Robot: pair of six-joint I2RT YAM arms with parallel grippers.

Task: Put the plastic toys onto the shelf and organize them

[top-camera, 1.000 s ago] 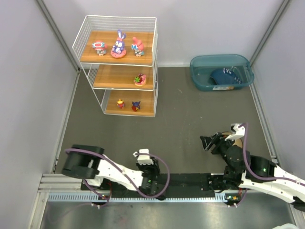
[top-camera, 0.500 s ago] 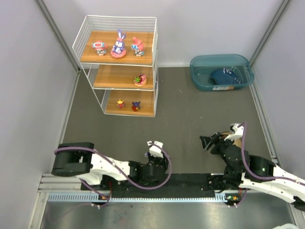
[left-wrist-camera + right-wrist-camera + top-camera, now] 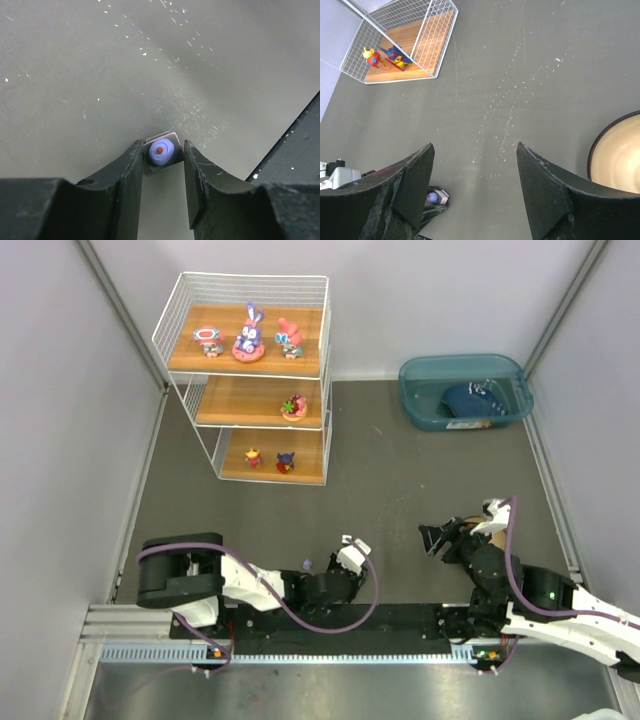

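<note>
My left gripper (image 3: 162,156) is shut on a tiny purple round toy bit (image 3: 161,149) on a grey square base, low over the dark floor. In the top view the left gripper (image 3: 352,549) is right of the arm's base. The bit also shows in the right wrist view (image 3: 433,197). My right gripper (image 3: 437,537) is open and empty over the floor (image 3: 474,150). The white wire shelf (image 3: 312,372) stands at the far left. Three figurines (image 3: 249,335) are on its top board, one (image 3: 293,406) on the middle, two (image 3: 270,459) on the bottom.
A teal bin (image 3: 418,372) at the far right holds a dark blue item (image 3: 470,398). A tan bowl (image 3: 617,155) sits beside my right gripper, partly under the right arm in the top view (image 3: 490,527). Grey walls close in both sides.
My left arm has swung to the right along the near edge, carrying the purple bit. The right arm has not moved.
</note>
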